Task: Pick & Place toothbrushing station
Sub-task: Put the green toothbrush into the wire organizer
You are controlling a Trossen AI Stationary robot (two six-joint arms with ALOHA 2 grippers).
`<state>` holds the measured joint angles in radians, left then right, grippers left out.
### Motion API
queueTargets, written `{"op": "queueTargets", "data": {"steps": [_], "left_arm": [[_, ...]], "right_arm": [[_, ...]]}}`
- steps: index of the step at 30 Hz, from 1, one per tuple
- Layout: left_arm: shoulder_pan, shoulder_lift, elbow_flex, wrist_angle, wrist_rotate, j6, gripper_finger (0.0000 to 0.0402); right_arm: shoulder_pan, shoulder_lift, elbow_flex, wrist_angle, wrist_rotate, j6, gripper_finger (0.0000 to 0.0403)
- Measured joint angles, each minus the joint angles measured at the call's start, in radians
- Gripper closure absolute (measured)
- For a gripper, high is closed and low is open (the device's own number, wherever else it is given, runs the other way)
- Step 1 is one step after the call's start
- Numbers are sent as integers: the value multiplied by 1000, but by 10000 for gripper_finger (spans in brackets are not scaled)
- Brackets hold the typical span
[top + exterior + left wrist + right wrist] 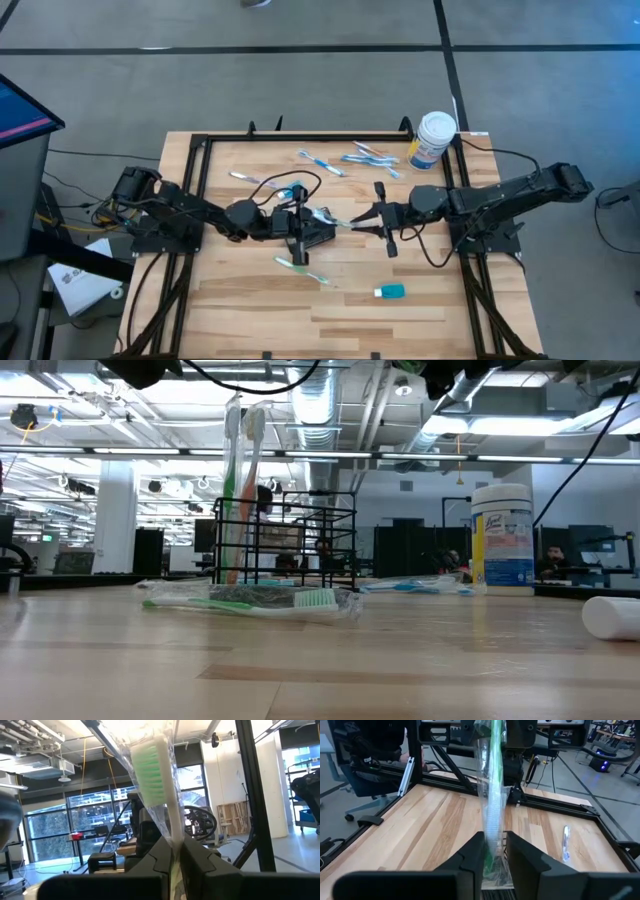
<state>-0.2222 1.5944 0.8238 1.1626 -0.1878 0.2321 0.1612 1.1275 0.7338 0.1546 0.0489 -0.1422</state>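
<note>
Toothbrushing station [305, 228] sits mid-table under the left gripper [176, 851], pinched tight on a wrapped green toothbrush [152, 772], while the right gripper [495, 851] stands a little apart around its other end, so pulling could rip it loose.

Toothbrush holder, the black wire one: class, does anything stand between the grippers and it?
Yes. A wrapped green toothbrush occupies both grippers: the left gripper is shut on it, and it runs on into the right gripper. Neither could likely take the black wire holder until it is released.
</note>
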Motion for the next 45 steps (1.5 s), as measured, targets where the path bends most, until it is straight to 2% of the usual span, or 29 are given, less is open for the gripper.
{"op": "queueTargets", "data": {"steps": [9,17,24,33,45], "left_arm": [[-1,-13,0,-42,-4,-2,395],[-21,-143,-1,-279,-49,-54,395],[-57,-244,-1,-496,-61,-111,395],[-169,-347,-1,-717,-230,-154,395],[-306,-352,-1,-855,-435,-230,393]], "right_arm": [[2,0,0,4,0,-18,288],[1,-3,0,-8,1,-15,252],[0,-3,0,-30,1,20,241],[0,-3,0,-52,1,20,260],[0,-3,0,-53,1,20,275]]}}
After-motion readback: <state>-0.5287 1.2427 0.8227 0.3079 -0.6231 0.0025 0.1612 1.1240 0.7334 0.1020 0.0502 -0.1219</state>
